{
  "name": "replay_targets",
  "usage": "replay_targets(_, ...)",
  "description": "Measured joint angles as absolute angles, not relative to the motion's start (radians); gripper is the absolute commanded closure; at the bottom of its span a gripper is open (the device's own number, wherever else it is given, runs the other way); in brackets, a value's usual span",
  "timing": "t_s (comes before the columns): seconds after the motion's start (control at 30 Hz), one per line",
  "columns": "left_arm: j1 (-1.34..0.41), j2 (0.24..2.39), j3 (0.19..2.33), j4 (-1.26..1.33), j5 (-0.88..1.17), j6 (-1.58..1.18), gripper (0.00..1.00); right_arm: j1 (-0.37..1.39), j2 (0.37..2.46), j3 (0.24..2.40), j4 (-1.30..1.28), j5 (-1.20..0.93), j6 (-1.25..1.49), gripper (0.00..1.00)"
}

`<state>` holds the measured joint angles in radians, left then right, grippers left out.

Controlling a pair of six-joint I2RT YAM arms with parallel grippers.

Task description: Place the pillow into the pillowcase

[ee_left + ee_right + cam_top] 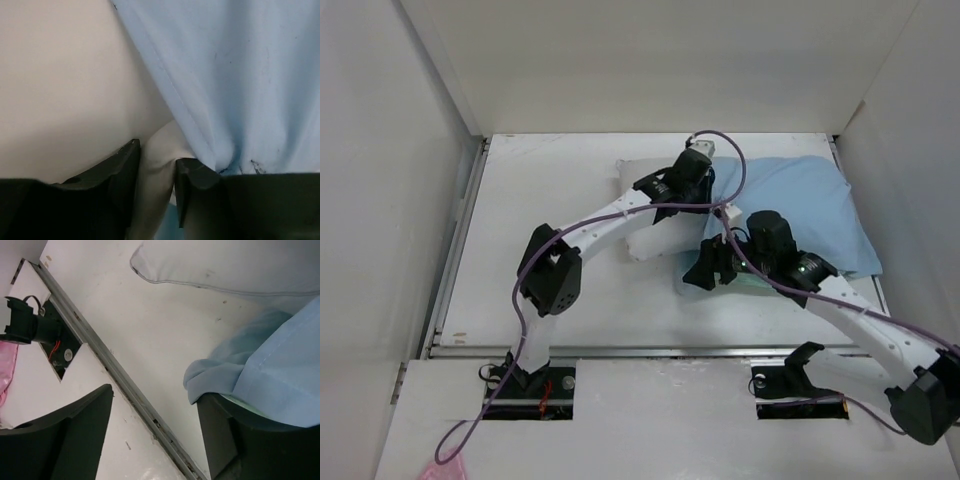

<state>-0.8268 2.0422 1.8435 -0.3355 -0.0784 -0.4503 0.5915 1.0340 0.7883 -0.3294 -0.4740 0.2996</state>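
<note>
Left jaws clamp the pillow [159,155]; right jaws, apart, should pinch the pillowcase [280,380] hem and hold it wide.

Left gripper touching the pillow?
Touching. Left wrist view: the left gripper is closed on a fold of the white pillow, with no gap on either side; the pillowcase lies against one finger.

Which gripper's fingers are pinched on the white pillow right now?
The left gripper: its fingers squeeze a fold of the pillow. The right gripper stands open.
</note>
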Motion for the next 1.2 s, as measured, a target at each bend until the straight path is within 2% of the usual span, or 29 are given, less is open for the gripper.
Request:
replay_targets(0.03, -0.828, 2.019, 1.808, -0.321, -0.063, -0.45, 0.51, 0.591, 1.006, 0.788, -0.345, -0.465, 0.298, 0.24)
replay_targets(0.07, -0.829, 1.995, 1.775, -0.313, -0.053, -0.443, 0.44, 0.591, 0.972, 0.79, -0.37, -0.447, 0.297, 0.24)
replay_targets(0.1, -0.83, 1.962, 1.728, -0.294, -0.044, -0.439, 0.31, 0.591, 0.94, 0.798, -0.4, -0.417, 0.295, 0.23)
replay_targets(0.13, -0.829, 1.921, 1.676, -0.279, -0.034, -0.437, 0.03, 0.591, 0.912, 0.812, -0.433, -0.39, 0.295, 0.23)
replay_targets(0.17, -0.827, 1.878, 1.63, -0.27, -0.024, -0.435, 0.0, 0.591, 0.891, 0.832, -0.466, -0.354, 0.295, 0.23)
replay_targets(0.33, -0.764, 1.628, 1.454, -0.246, -0.009, -0.456, 0.0, 0.59, 0.861, 0.978, -0.585, -0.108, 0.31, 0.23)
replay_targets(0.47, -0.678, 1.467, 1.375, -0.237, -0.039, -0.467, 0.0, 0.59, 0.925, 1.109, -0.654, 0.061, 0.314, 0.23)
replay_targets(0.57, -0.623, 1.41, 1.334, -0.225, -0.055, -0.473, 0.0, 0.59, 0.995, 1.174, -0.668, 0.133, 0.309, 0.33)
replay_targets(0.63, -0.588, 1.419, 1.319, -0.211, -0.044, -0.475, 0.0, 0.59, 1.048, 1.204, -0.667, 0.162, 0.302, 0.43)
replay_targets(0.73, -0.543, 1.505, 1.316, -0.2, 0.008, -0.475, 0.0, 0.59, 1.164, 1.26, -0.665, 0.179, 0.289, 0.52)
replay_targets(0.97, -0.506, 1.705, 1.298, -0.173, 0.147, -0.473, 0.0, 0.59, 1.453, 1.357, -0.656, 0.272, 0.279, 0.52)
replay_targets(1.0, -0.505, 1.706, 1.294, -0.161, 0.165, -0.473, 0.01, 0.59, 1.478, 1.359, -0.657, 0.286, 0.279, 0.58)
replay_targets(1.03, -0.503, 1.706, 1.293, -0.148, 0.182, -0.472, 0.12, 0.59, 1.497, 1.359, -0.659, 0.298, 0.277, 0.66)
replay_targets(1.1, -0.499, 1.708, 1.291, -0.116, 0.219, -0.469, 0.33, 0.59, 1.522, 1.361, -0.659, 0.315, 0.279, 0.75)
replay_targets(1.13, -0.496, 1.714, 1.29, -0.107, 0.238, -0.468, 0.44, 0.59, 1.527, 1.364, -0.658, 0.316, 0.279, 0.83)
replay_targets(1.17, -0.495, 1.721, 1.29, -0.094, 0.258, -0.464, 0.67, 0.59, 1.53, 1.368, -0.656, 0.315, 0.278, 0.94)
replay_targets(1.2, -0.494, 1.733, 1.291, -0.08, 0.278, -0.468, 0.8, 0.59, 1.531, 1.374, -0.655, 0.312, 0.275, 1.0)
